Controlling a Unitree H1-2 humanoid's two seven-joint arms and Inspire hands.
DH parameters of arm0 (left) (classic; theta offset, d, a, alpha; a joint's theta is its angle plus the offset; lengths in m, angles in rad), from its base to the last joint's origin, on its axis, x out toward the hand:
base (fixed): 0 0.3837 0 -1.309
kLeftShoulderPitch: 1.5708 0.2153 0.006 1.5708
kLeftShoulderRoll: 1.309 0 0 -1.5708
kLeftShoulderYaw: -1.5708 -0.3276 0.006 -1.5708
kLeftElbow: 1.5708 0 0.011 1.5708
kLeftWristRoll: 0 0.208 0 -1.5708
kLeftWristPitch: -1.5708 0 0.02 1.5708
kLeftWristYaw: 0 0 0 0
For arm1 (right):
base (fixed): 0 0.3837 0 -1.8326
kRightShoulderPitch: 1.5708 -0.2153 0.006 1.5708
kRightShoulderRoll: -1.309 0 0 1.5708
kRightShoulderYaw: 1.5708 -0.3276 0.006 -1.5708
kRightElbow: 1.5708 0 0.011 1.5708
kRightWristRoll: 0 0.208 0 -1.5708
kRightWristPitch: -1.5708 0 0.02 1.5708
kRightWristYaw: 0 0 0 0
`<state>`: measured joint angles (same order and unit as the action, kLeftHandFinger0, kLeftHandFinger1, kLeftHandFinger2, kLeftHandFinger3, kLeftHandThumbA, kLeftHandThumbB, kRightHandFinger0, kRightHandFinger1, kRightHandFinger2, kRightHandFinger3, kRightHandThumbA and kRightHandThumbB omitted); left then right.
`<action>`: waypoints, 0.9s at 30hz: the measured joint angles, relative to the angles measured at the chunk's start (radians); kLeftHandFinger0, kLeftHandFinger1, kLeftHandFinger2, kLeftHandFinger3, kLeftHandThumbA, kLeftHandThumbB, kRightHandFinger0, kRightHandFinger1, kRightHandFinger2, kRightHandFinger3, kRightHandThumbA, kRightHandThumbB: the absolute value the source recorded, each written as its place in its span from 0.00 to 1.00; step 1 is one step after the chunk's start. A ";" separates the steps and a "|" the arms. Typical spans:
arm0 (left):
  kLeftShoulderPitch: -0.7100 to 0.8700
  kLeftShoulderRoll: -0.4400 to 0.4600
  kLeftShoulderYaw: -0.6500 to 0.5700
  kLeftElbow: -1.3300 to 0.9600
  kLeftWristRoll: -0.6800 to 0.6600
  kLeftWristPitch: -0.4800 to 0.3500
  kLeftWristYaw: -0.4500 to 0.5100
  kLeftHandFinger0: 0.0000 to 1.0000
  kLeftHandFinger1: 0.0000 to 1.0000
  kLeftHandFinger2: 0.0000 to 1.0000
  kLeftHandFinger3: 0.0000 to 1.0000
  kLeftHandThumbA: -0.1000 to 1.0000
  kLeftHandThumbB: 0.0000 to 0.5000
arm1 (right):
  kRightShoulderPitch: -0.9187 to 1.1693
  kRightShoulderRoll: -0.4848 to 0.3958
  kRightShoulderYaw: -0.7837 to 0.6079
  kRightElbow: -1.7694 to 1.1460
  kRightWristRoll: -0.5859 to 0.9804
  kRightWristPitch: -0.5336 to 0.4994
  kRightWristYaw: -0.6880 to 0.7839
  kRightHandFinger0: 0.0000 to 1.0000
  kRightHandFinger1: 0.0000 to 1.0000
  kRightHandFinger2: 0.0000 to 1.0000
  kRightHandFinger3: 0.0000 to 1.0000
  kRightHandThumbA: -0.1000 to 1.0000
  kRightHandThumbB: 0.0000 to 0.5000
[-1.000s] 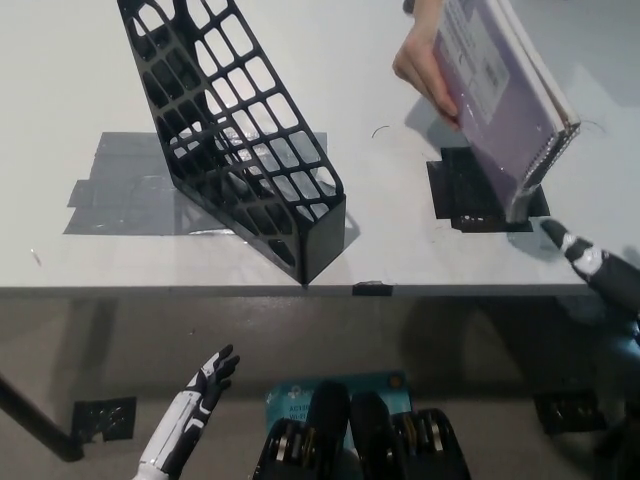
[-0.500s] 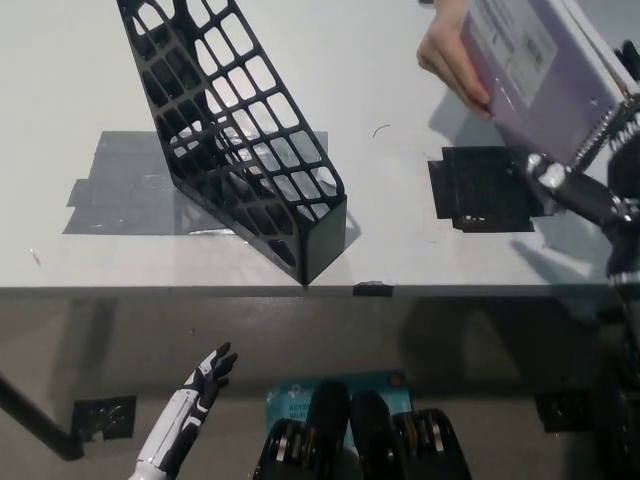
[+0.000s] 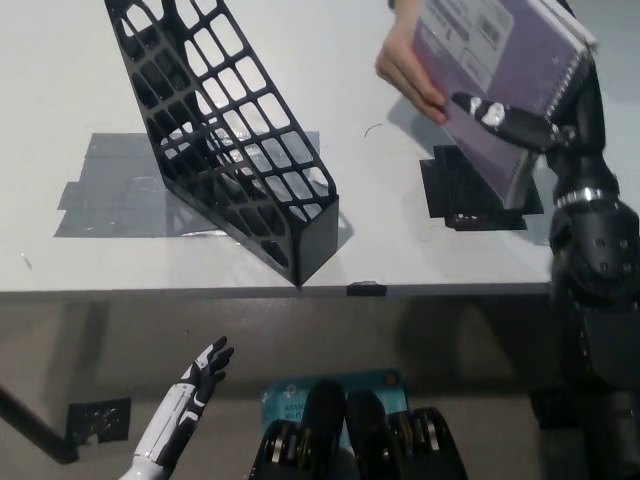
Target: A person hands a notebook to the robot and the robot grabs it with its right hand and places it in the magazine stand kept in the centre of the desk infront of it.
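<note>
Over the desk [image 3: 420,250], right hand [image 3: 520,125] now reaches around notebook [image 3: 495,75].

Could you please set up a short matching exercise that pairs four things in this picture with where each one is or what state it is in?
Things:
1. notebook
2. magazine stand
3. left hand
4. right hand

Places or states:
A. open, low below the desk's front edge
B. standing on grey tape on the desk
C. reaching around the notebook's spiral-bound edge
D. held up at the upper right by a person's hand

Pairs: 1-D, 2-B, 3-A, 4-C
</note>
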<state>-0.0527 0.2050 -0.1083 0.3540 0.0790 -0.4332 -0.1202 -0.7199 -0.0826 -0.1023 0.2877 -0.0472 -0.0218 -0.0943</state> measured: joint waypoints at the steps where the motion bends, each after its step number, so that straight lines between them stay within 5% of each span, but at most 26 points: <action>1: 0.000 0.000 0.000 0.000 0.000 0.000 0.000 1.00 1.00 1.00 1.00 1.00 1.00 | -0.007 0.001 -0.003 0.006 0.000 0.000 -0.001 0.16 0.16 0.18 0.23 1.00 0.21; 2: -0.001 0.000 0.000 0.000 0.001 0.000 0.000 1.00 1.00 1.00 1.00 1.00 1.00 | -0.027 0.002 -0.012 0.032 0.001 0.004 -0.010 0.03 0.03 0.04 0.05 1.00 0.13; 3: -0.001 0.000 0.000 0.000 0.001 0.000 0.000 1.00 1.00 1.00 1.00 1.00 1.00 | -0.029 0.002 -0.013 0.034 0.001 0.004 -0.010 0.00 0.00 0.00 0.00 1.00 0.09; 6: -0.001 0.001 0.001 0.000 0.003 0.000 0.000 1.00 1.00 1.00 1.00 1.00 1.00 | -0.051 0.002 -0.021 0.045 -0.004 0.043 -0.029 0.00 0.00 0.00 0.00 1.00 0.09; 10: -0.003 0.002 0.002 0.000 0.003 0.000 0.001 1.00 1.00 1.00 1.00 1.00 1.00 | -0.050 0.009 -0.027 0.042 -0.003 0.084 -0.045 0.00 0.00 0.18 0.07 1.00 0.11; 13: -0.008 0.003 0.004 0.000 0.003 0.000 0.001 1.00 1.00 1.00 1.00 1.00 1.00 | -0.048 0.013 -0.034 0.027 0.001 0.109 -0.054 0.00 0.01 0.22 0.08 1.00 0.05; 17: -0.012 0.004 0.006 0.000 0.003 0.000 0.003 1.00 1.00 1.00 1.00 1.00 1.00 | -0.041 0.023 -0.038 0.007 0.007 0.131 -0.055 0.00 0.00 0.20 0.06 1.00 0.10; 22: -0.013 0.005 0.007 0.000 0.003 0.000 0.003 1.00 1.00 1.00 1.00 1.00 1.00 | -0.032 0.039 -0.052 -0.015 0.027 0.155 -0.055 0.00 0.00 0.00 0.00 1.00 0.13; 27: -0.015 0.005 0.007 0.000 0.004 0.000 0.003 1.00 1.00 1.00 1.00 1.00 1.00 | -0.030 0.075 -0.084 -0.098 0.082 0.199 -0.050 0.00 0.00 0.00 0.00 1.00 0.16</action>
<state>-0.0680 0.2102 -0.1016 0.3543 0.0830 -0.4333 -0.1168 -0.7499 -0.0073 -0.1863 0.1896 0.0351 0.1772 -0.1441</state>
